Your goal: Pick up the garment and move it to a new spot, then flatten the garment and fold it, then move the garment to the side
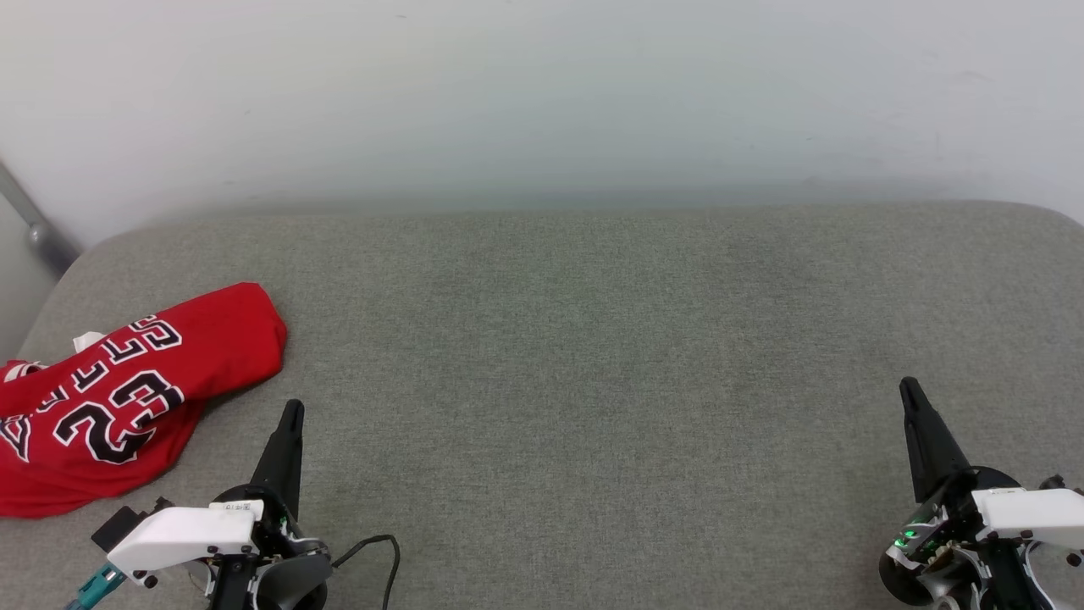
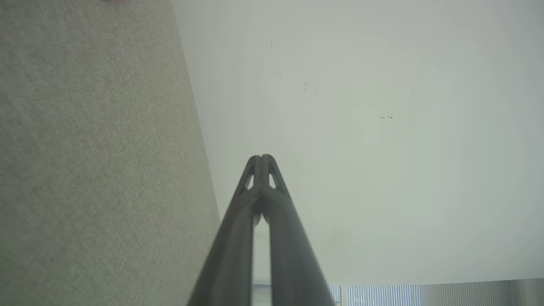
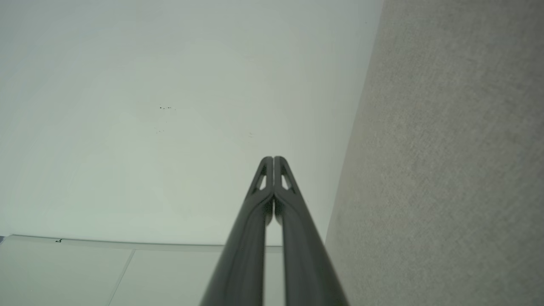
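While both jaws sit closed and empty, I see the shirt just left of my left arm, long axis slanting away rightward, right arm well apart.

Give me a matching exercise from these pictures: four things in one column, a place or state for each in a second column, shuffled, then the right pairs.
Column one
1. garment
2. left gripper
3. right gripper
4. wall

Column two
A. shut, lower right of the head view
B. pale, behind the grey cushion
C. bunched at the left end of the cushion, 23 facing up
D. shut, close beside the garment

Pairs: 1-C, 2-D, 3-A, 4-B
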You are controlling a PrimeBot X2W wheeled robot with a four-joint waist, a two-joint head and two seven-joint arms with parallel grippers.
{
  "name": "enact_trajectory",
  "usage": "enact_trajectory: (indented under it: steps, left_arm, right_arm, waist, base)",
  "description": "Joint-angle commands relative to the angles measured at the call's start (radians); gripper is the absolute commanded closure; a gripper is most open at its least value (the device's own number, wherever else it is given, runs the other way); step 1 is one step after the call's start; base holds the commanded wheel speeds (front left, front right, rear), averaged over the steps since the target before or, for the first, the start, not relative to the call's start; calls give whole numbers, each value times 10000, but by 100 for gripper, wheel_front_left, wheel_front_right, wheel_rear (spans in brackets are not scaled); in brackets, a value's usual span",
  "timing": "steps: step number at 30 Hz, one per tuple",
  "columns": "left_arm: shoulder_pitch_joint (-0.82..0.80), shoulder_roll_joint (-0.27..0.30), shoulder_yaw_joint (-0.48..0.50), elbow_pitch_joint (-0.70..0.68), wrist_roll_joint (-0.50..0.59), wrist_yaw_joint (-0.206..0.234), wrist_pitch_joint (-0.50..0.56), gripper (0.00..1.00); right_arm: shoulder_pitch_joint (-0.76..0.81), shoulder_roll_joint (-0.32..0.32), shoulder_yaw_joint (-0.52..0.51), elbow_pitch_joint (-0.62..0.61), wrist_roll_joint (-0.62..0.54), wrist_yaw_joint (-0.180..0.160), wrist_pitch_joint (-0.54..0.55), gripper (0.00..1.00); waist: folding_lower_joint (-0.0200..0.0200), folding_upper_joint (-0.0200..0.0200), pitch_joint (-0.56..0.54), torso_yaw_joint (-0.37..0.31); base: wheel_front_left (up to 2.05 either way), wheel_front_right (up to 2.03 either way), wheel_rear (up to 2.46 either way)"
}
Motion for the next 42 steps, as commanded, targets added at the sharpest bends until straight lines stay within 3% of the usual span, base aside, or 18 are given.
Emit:
enact_trajectory:
  steps: [1,36,37,42]
  left_arm:
    - [-71,-24,22,-2,12,-22,21,100]
    - [-71,-24,19,-3,10,-22,19,100]
    - [-71,-24,19,-3,10,-22,19,0]
    - [66,-5,-202,3,-110,4,-91,0]
  right_arm:
    - [-118,39,0,8,-52,-3,32,100]
    - [-117,40,4,7,-48,-3,27,100]
    - [-117,40,4,7,-48,-3,27,0]
    - [118,5,78,-9,13,0,-112,0]
  waist:
    - [0,0,0,0]
    - [0,0,0,0]
    - [0,0,0,0]
    - [0,0,0,-4]
  base:
    - [0,0,0]
    - [0,0,0]
    - [0,0,0]
    - [0,0,0]
